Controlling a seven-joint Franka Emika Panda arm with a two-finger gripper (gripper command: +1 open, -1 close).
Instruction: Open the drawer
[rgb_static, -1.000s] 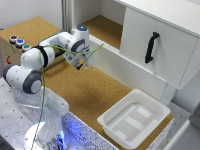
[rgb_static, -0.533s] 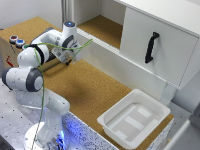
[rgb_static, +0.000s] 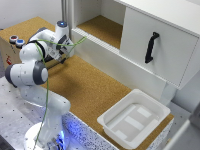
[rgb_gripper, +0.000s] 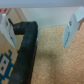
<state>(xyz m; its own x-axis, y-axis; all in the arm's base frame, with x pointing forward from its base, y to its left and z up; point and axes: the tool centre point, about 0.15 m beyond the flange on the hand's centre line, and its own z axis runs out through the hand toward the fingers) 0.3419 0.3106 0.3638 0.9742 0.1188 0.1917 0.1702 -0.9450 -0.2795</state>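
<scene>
1. Hand (rgb_gripper: 41, 29): fingers spread wide apart in the wrist view, something black showing between them.
2. Sliding cabinet door (rgb_static: 158, 46), white front with black handle (rgb_static: 151, 47), sits along the table's (rgb_static: 90, 90) far edge, well apart from the hand.
3. White tray (rgb_static: 134, 119) lies at the table's near corner.

Bright even lighting, soft shadows, both views blurry, wrist view especially soft

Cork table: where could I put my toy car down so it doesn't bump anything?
The cork table is bare between the robot arm and the white tray, below the white cabinet. The shelf inside the cabinet looks bare too. It is mostly clear near the gripper.
</scene>
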